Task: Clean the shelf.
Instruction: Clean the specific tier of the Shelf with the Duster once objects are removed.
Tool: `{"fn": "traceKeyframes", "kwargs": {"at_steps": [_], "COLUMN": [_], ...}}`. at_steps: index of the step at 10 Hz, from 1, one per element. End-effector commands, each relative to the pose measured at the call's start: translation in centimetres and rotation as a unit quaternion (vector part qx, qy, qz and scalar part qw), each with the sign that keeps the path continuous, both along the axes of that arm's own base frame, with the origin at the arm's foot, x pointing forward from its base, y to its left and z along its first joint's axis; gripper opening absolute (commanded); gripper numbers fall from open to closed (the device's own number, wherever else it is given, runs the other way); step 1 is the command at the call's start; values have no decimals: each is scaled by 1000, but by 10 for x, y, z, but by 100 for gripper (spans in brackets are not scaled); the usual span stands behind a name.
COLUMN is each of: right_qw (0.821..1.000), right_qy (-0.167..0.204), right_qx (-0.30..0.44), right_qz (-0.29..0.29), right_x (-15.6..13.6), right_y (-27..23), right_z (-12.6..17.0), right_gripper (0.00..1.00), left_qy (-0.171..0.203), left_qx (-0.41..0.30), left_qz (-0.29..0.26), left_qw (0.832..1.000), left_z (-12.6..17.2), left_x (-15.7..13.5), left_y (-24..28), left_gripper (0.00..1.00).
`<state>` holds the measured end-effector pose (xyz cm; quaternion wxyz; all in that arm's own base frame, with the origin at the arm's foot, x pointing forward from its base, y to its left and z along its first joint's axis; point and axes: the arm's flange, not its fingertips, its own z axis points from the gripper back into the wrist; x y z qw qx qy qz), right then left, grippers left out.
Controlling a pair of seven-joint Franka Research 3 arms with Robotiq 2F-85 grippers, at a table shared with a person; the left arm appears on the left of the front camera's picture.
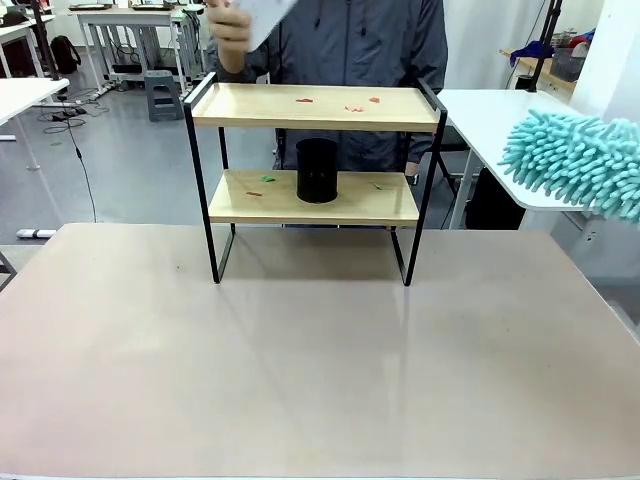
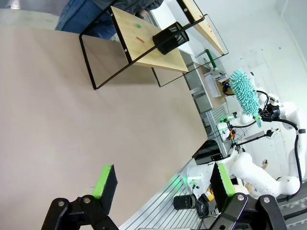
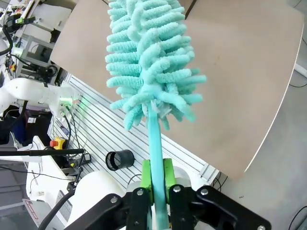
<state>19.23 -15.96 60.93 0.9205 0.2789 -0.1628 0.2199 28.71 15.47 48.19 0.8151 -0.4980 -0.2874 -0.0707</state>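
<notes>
Your right hand (image 3: 157,175) grips the teal duster (image 3: 148,62) off to the right, your left hand (image 2: 163,179) gapes wide over the counter (image 1: 320,370), and the shelf (image 1: 310,105) stands far-centre, a black mesh cup (image 1: 317,170) on its lower board.

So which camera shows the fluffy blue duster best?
The right wrist view: the duster is close, its handle clamped in the right gripper. The front view cuts it off; the left wrist view shows it small, far away.

grey floor (image 1: 130,180), white side tables (image 1: 490,115)
</notes>
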Motion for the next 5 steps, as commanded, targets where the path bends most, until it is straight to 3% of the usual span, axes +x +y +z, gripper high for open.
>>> {"fn": "traceKeyframes", "kwargs": {"at_steps": [1,2,3,5], "right_qw": [1000,1000,1000,993], "right_qy": [-1,0,-7,-54], "right_qx": [12,0,-10,-50], "right_qz": [-10,0,-3,-87], "right_x": [1,0,2,29], "right_y": [1,0,10,64], "right_z": [1,0,13,86], "right_gripper": [0,12,12,12], "left_qy": [-12,-12,-12,-12], "left_qx": [-4,-4,-4,-4], "left_qz": [-2,-2,-2,-2], "left_qw": [1000,1000,1000,1000], "left_z": [1,1,1,1], "left_x": [1,1,1,1], "left_y": [-2,-2,-2,-2], "left_gripper": [100,100,100,100]}}
